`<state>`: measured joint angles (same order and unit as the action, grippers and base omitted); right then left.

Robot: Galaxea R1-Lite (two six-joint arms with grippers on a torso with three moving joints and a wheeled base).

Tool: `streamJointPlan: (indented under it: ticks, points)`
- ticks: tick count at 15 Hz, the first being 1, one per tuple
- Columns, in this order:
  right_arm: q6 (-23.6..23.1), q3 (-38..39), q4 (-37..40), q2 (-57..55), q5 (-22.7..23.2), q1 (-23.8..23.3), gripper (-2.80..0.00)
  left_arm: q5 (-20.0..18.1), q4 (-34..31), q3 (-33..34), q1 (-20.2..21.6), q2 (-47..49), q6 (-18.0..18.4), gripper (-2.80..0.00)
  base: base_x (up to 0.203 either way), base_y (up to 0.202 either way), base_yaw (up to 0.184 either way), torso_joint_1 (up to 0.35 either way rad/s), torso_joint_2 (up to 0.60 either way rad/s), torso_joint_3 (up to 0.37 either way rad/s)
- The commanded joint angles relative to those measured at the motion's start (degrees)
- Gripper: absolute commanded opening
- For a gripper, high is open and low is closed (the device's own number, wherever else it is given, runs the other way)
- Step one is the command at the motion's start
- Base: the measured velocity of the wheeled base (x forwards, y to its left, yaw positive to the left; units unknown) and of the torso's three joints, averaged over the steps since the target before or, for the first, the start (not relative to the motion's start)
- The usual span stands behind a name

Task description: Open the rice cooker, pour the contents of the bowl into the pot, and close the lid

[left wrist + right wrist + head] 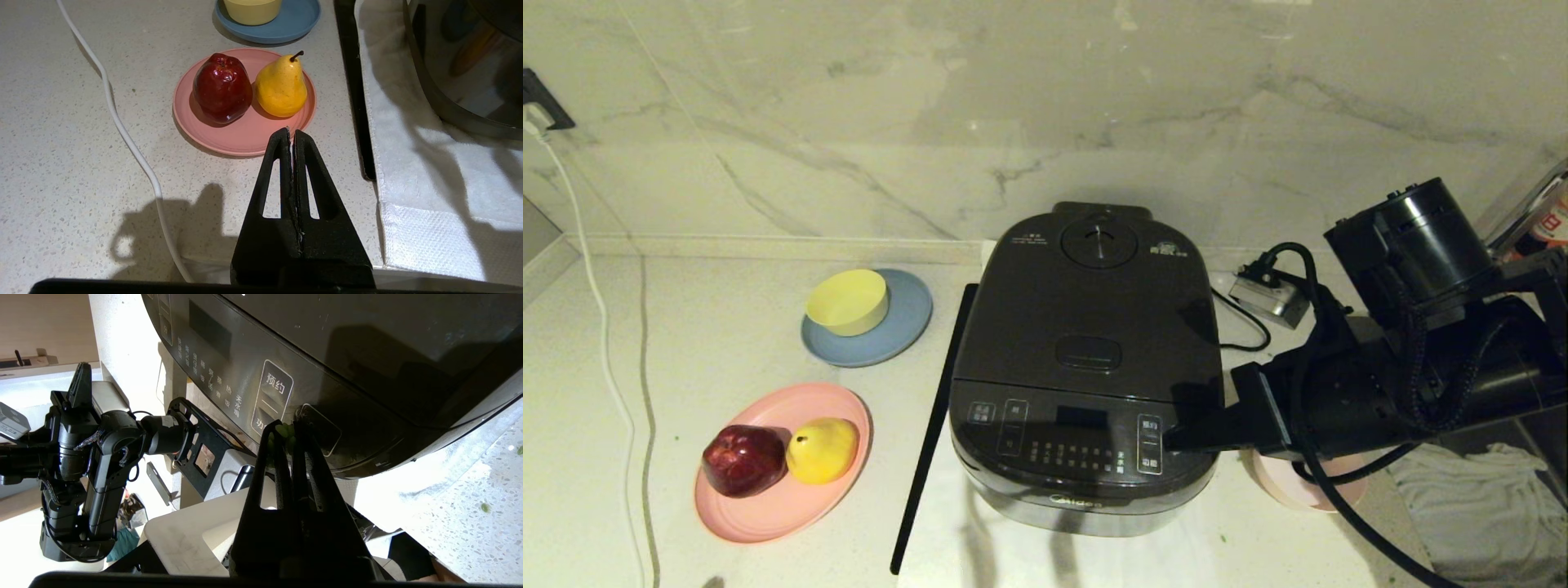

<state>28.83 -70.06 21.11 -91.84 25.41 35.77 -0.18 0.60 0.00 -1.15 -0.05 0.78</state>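
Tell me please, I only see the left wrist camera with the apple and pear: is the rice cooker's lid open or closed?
Observer: Closed. In the head view the lid lies flat on the rice cooker.
Operator: Where is the other arm?
Observer: The right gripper is shut, with its tip at the front right corner of the cooker's button panel.
Operator: Is it holding something?
Observer: No whole object, but the right wrist view shows small green bits stuck at its fingertips.
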Motion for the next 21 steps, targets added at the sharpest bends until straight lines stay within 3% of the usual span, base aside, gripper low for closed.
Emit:
streamJointPlan:
  ticks: [1, 21]
  points:
    - [0.20, 0.28, 0.24, -0.48, 0.08, 0.00, -2.80, 0.01, 0.02, 0.44, 0.00, -0.04, 0.01, -2.80, 0.000, 0.000, 0.000, 0.000, 0.00, 0.000]
    - [0.75, 0.02, -1.89, 1.97, 0.00, -0.88, -2.80, 0.01, 0.02, 0.44, 0.00, -0.04, 0.01, -2.80, 0.000, 0.000, 0.000, 0.000, 0.00, 0.000]
